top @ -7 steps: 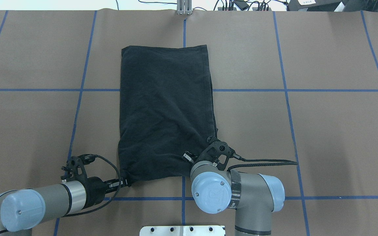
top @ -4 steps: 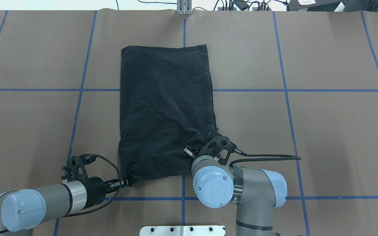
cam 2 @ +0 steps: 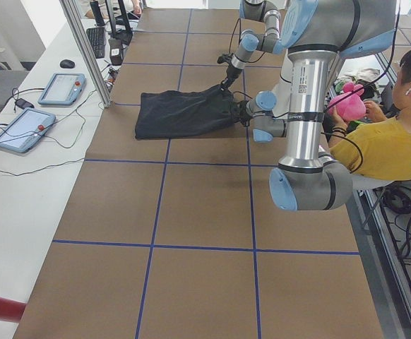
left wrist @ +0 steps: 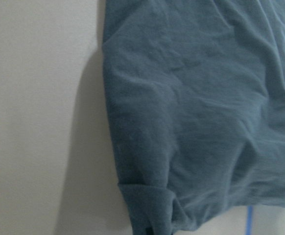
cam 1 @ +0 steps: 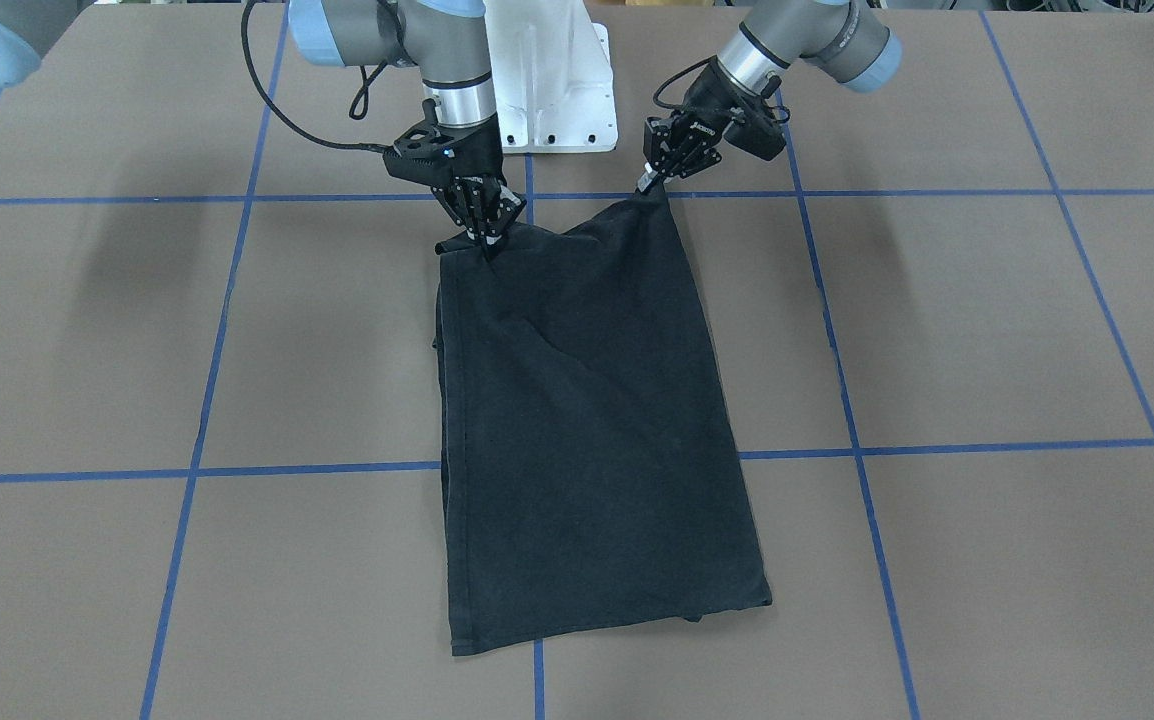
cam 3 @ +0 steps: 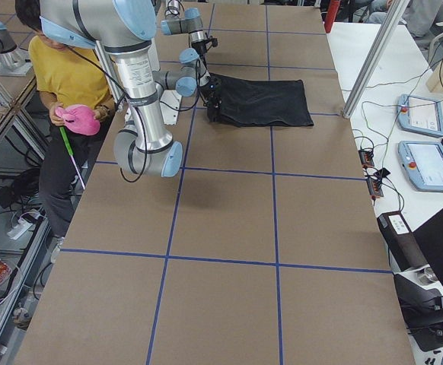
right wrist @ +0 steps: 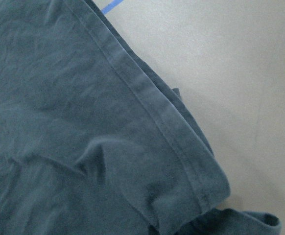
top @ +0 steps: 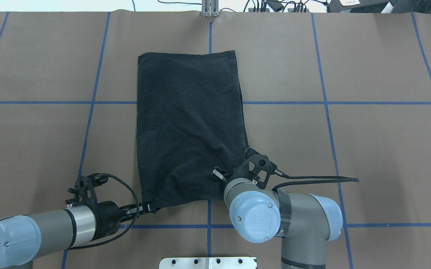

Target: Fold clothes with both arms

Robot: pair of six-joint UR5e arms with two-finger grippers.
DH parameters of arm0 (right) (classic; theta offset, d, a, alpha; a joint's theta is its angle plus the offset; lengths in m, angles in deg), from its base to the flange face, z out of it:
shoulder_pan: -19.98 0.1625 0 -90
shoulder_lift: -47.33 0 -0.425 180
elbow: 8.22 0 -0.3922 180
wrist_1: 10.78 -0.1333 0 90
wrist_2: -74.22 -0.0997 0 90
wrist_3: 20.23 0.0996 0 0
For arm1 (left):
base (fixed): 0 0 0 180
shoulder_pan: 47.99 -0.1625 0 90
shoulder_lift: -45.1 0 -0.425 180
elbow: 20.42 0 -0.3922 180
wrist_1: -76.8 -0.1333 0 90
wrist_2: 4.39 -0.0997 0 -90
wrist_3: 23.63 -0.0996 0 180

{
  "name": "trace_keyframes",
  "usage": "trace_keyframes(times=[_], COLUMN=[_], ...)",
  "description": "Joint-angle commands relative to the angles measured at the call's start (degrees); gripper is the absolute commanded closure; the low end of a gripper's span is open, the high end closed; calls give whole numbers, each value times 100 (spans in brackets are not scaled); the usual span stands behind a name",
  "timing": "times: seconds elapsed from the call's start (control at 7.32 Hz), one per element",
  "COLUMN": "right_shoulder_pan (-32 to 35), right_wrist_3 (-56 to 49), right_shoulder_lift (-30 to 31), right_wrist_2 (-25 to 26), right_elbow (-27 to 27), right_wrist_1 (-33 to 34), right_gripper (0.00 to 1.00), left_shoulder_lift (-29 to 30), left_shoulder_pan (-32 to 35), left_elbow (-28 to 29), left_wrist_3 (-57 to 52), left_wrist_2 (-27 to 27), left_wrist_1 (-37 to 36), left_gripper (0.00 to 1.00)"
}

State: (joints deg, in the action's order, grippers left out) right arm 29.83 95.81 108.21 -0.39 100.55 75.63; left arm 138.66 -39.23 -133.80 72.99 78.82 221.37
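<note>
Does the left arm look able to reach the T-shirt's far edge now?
Likely yes: only the flat T-shirt lies in between. But the left tool is shut on its near corner and would drag it.

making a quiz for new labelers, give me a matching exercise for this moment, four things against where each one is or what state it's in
Things:
1. left gripper
2. right gripper
3. T-shirt
4. mounting pedestal

Places or states:
A. white, with bolt holes
B. black, folded narrow, lying across a blue tape line
C. pinching the shirt corner on the front-facing view's left
D. pinching the shirt corner on the front-facing view's right

Pairs: 1-D, 2-C, 3-B, 4-A
</note>
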Motion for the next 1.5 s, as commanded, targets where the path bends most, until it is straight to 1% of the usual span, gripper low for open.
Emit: trace_keyframes(times=[0.0,0.14,0.27,0.41,0.55,0.68,0.82,0.96,1.09,1.23,1.37], right_shoulder_pan=[-700,-1035,-1099,-987,-759,-513,-241,-4,260,454,578], right_wrist_3=[32,50,50,-11,-142,-335,-380,-511,-600,-644,-792], right_shoulder_lift=[624,784,751,715,706,663,532,217,-3,-101,-250], right_wrist_2=[95,330,367,376,350,341,324,254,62,-27,-54], right_elbow=[1428,1958,2068,2000,1981,1912,1789,1536,1246,1069,945], right_wrist_1=[768,1181,1368,1379,1379,1335,1335,1335,1335,1326,1326], right_gripper=[100,100,100,100,100,100,100,100,100,100,100], left_shoulder_lift=[-187,-363,-356,-269,-76,239,503,575,602,750,1048], left_shoulder_pan=[-49,-145,-155,-146,-155,-33,246,467,721,1002,1275], left_elbow=[-637,-1076,-1237,-1186,-1160,-1142,-1107,-1011,-1001,-975,-766], left_wrist_3=[24,24,24,24,16,-28,-89,-90,-273,-492,-520], left_wrist_2=[221,231,239,257,318,345,380,545,738,862,1037], left_wrist_1=[-86,-270,-481,-561,-805,-1347,-1709,-1765,-1835,-2010,-2229], left_gripper=[100,100,100,100,100,100,100,100,100,100,100])
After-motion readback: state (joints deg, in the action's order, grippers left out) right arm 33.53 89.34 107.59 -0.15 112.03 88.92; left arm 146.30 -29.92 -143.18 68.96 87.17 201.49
